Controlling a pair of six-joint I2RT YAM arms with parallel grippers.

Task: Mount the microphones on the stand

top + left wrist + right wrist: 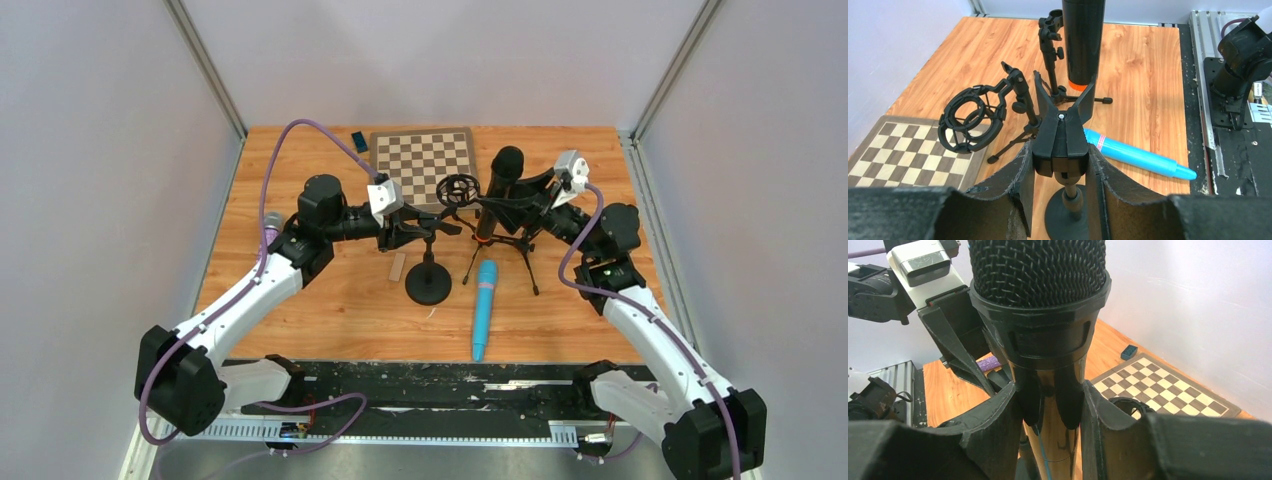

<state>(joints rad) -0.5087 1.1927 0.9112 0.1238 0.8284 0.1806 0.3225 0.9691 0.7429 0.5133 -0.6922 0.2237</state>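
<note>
Black orange-ended microphone (1083, 35) is pinched in right tool (1050, 410). Left tool (1058, 160) squeezes the black spring clip (1060, 130) open, likely to receive it.

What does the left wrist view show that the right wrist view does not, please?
Only the left wrist view: the orange end of the black microphone above the stand's open clip, and the light blue microphone lying flat. Only the right wrist view: the right gripper holding the black microphone below its mesh grille, the purple microphone, a small dark blue block. Both: the black microphone, the chessboard, the ring shock mount.
</note>
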